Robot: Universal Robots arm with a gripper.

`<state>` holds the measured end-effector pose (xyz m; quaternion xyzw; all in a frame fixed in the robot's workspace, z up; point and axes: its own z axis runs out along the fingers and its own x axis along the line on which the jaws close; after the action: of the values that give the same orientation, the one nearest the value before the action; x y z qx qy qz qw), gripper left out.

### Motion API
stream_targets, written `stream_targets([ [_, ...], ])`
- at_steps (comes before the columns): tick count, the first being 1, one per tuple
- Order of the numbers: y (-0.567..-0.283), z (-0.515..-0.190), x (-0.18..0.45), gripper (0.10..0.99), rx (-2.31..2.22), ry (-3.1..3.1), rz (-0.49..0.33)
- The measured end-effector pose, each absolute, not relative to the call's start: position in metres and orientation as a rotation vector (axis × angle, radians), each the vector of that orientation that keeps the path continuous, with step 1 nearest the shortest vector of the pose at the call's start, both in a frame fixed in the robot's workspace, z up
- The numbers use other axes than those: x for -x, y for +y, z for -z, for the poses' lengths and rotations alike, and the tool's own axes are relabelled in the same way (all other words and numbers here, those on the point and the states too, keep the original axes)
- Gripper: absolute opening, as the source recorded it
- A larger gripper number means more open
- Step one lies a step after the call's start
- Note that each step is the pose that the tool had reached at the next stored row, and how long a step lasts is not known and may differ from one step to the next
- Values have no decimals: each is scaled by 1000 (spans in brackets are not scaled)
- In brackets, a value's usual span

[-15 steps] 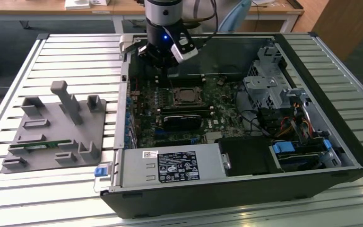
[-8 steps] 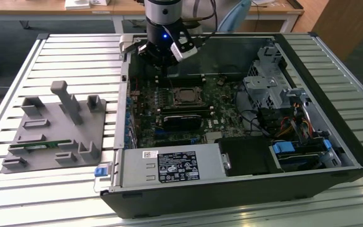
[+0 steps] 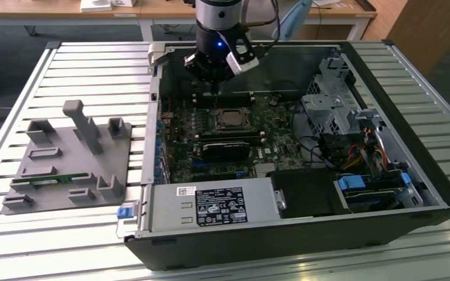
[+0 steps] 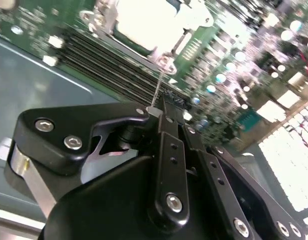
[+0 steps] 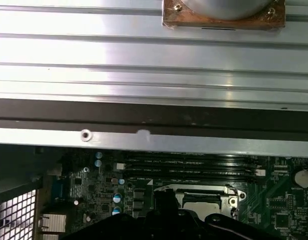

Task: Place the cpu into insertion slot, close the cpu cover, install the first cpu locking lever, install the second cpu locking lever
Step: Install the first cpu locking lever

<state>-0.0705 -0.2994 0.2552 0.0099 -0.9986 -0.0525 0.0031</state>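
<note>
Gripper [image 4: 170,104] hangs just beside the slot [image 3: 216,119], fingers drawn together; a thin lever [image 4: 160,85] reaches their tips, whether pinched is unclear. Cpu [image 4: 143,20] lies in the slot under the cover [image 5: 204,190], washed out by glare in the second wrist view

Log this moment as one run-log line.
gripper beside insertion slot, over memory slots | cpu seated in slot | cpu cover flat over it | thin lever rod at gripper tip

insertion slot [image 4: 143,22] blurred, washed out, cut by picture edge in second wrist view, partly hidden behind gripper [image 5: 166,207] in first wrist view, locking levers too small to tell in exterior view, copper-framed round part [image 5: 224,12] cut off
</note>
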Motion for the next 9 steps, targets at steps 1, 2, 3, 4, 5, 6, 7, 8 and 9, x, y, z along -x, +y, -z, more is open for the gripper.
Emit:
stream_targets([
  [1, -299, -255, 68, 106, -31, -3130, 165],
  [2, -299, -255, 67, 106, -31, -3130, 165],
  [3, -299, -255, 67, 106, -31, -3130, 165],
  [4, -299, -255, 67, 106, -31, -3130, 165],
  [5, -299, -254, 66, 106, -31, -3130, 165],
  [6, -299, -254, 66, 106, -31, -3130, 167],
  [7, -299, -254, 66, 106, -31, -3130, 176],
  [8, -299, -253, 65, 106, -31, -3129, 196],
  [9, -300, -253, 64, 106, -30, -3128, 217],
])
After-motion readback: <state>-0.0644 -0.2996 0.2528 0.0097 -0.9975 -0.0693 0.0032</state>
